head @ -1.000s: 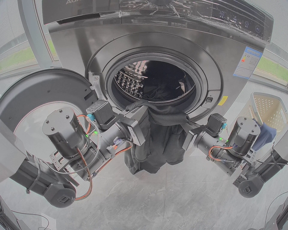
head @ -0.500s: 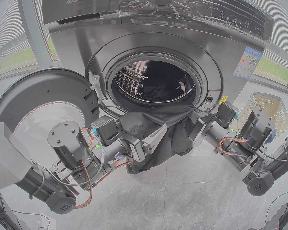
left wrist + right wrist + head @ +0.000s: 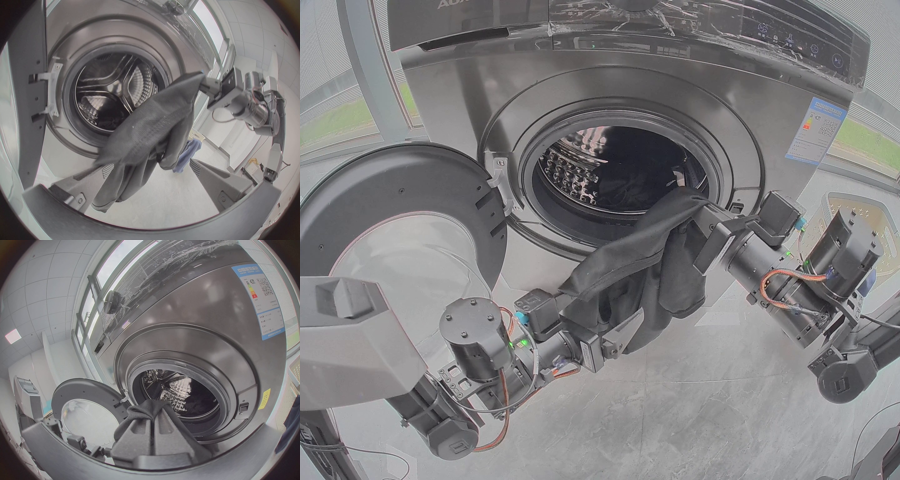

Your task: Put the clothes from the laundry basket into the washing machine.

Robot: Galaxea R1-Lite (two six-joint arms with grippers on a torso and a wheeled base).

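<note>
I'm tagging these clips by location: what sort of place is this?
Likely a laundry room, maybe a test space. A front-loading washing machine stands with its door open, a laundry basket sits beside it on a tiled floor, and the right hand holds a dark garment at the drum mouth.

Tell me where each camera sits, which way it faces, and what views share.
Head view: on the head, looking down at the washing machine; both arms show, left gripper low, right gripper by the drum.
Left wrist view: on the left wrist, facing the drum; its open fingers and the right arm show.
Right wrist view: on the right wrist, facing the drum; its shut fingers show.
All share the dark garment.
</note>
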